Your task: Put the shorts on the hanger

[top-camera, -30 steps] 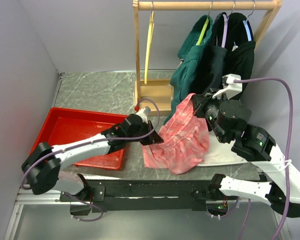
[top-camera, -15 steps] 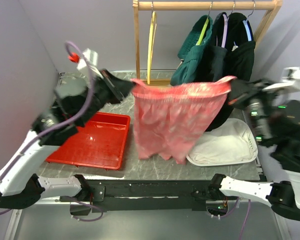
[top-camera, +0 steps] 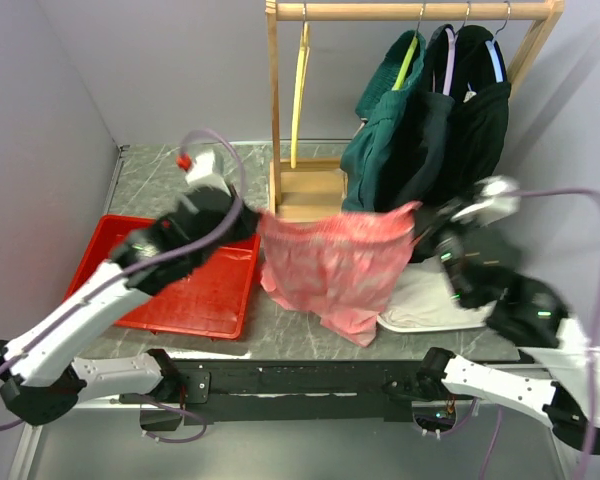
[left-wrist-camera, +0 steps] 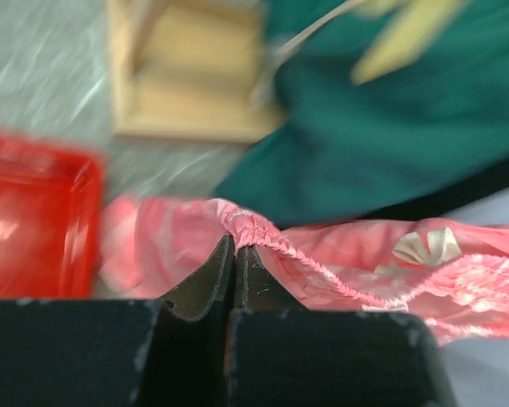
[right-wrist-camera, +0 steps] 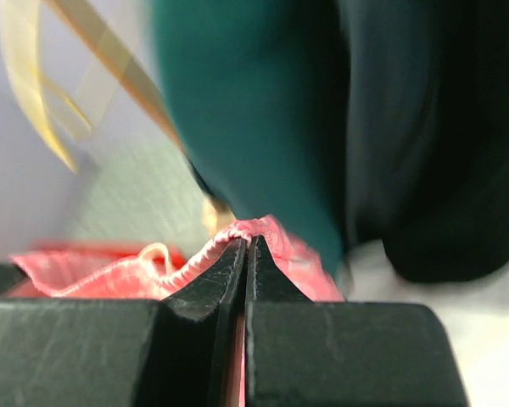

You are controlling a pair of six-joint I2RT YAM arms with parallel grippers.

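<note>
In top cam only: shorts point(top-camera: 335, 265) whole

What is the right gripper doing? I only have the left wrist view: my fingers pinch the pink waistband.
Observer: The right gripper is shut on the opposite end of the waistband of the shorts.
Operator: Are they spread out?
Observer: Yes. The top view shows them stretched between the right gripper and the left gripper, legs hanging below.
Operator: And the hanger?
Observer: The hanger hangs empty at the left end of the rail, behind the shorts and apart from them.
</note>
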